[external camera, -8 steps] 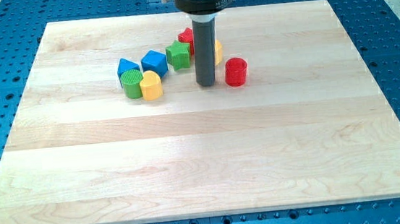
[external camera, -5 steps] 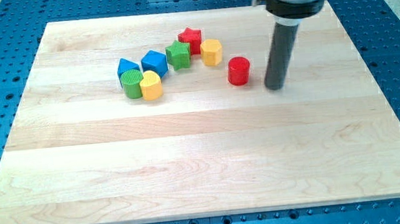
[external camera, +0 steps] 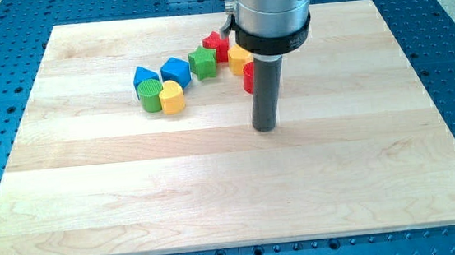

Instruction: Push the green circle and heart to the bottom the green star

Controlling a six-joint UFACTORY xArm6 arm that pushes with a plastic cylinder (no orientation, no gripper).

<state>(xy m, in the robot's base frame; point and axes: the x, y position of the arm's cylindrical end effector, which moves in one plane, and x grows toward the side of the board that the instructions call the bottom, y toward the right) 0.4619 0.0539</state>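
Tip: my tip (external camera: 266,128) is the lower end of a plain dark rod with no jaws to spread or press together, so it pinches nothing; it rests on bare wood below the row of blocks, touching none of them.
Blue blocks: one blue block (external camera: 144,74) at the view's left end of the row, its shape unclear, and a blue cube-like block (external camera: 175,70) just to its right.
Green circle: green circle (external camera: 151,94) sits just below the left blue block, touching the yellow heart on its right.
Yellow heart: yellow heart (external camera: 172,98) lies beside the green circle, below the blue cube-like block, well to the left of my tip.
Green star: green star (external camera: 203,62) is right of the blue cube-like block and up-left of my tip, higher on the board than the circle and heart.
Red star: red star (external camera: 217,42) is up-right of the green star, close against it.
Yellow block: yellow block (external camera: 236,60) is partly hidden behind the rod.
Red block: red block (external camera: 248,76) shows only as a sliver at the rod's left edge.
Board: wooden board (external camera: 217,194) on a blue perforated table (external camera: 440,10).
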